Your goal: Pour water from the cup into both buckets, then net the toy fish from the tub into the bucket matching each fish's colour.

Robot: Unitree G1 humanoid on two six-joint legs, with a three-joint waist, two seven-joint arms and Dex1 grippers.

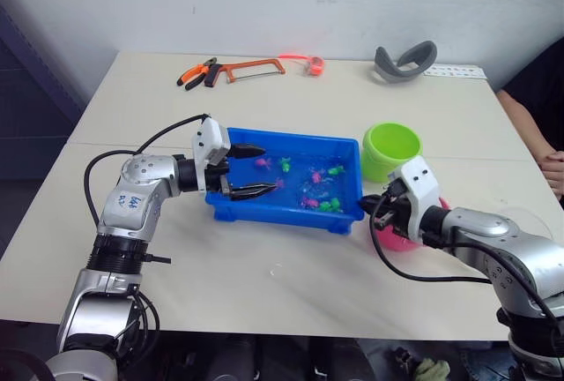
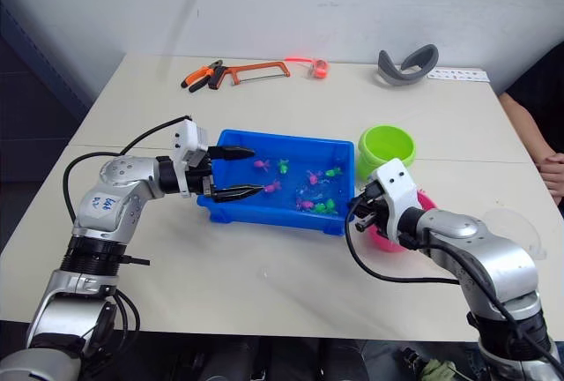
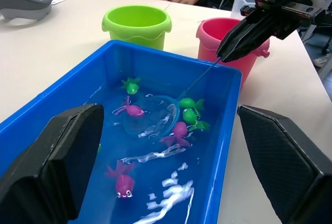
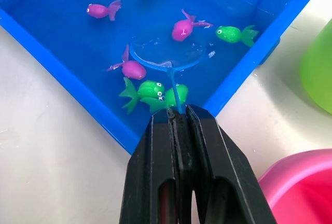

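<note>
Left gripper (image 1: 248,170): your left fingers stand wide apart over the tub's left end, holding nothing.
Tub (image 1: 231,207): the blue tray sits mid-table with water in it, between your two arms.
Toy fish: you have pink fish (image 3: 123,183) and green fish (image 3: 190,103) floating in the tub, most of them toward its right half; a pair of green ones lies just beside the hoop.
Net (image 3: 153,115): the light-blue hoop is down in the water near the middle of the tub, its thin handle rising toward your right gripper; you can see no fish clearly inside the hoop.
Right gripper (image 4: 178,114): your right fingers are pressed together on the net's handle, at the tub's right front corner.
Green bucket (image 1: 391,146): it stands just behind the tub's right end.
Pink bucket (image 3: 224,33): it stands just right of the tub, partly behind your right gripper.
Cup (image 2: 518,225): the clear cup sits on the table's right edge, beyond your right forearm.
Back of table: you have pliers (image 1: 197,72) and a hacksaw (image 1: 253,67) lying well behind the tub.
</note>
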